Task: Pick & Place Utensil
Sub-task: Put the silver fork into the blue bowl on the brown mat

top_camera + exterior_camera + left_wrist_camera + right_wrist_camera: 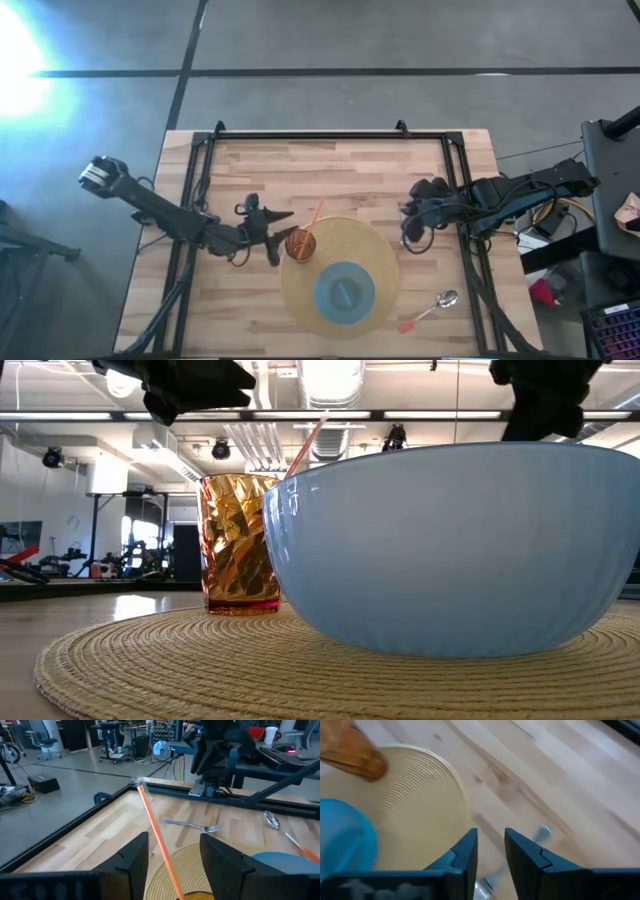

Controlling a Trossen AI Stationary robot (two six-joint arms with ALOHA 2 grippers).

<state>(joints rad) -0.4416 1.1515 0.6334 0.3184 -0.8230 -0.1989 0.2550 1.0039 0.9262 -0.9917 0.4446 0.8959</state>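
Observation:
A silver fork [192, 825] lies flat on the wooden table beside a round woven placemat [375, 255]. My right gripper [490, 847] hangs open above the fork [541, 833], which runs beneath its fingers; in the low view it [545, 395] is well off the table. A silver spoon with an orange handle [437, 306] lies near the table's near right corner. My left gripper [283, 238] is open, just left of an amber cup [300, 243]. The cup's orange straw [155, 830] rises in line with the gap between the fingers.
A light blue bowl [344, 291] sits on the near half of the placemat, and the amber cup [238, 545] stands on its left part. A black frame rail [330, 135] runs along the table's far and side edges. Bare wood [330, 170] lies beyond the mat.

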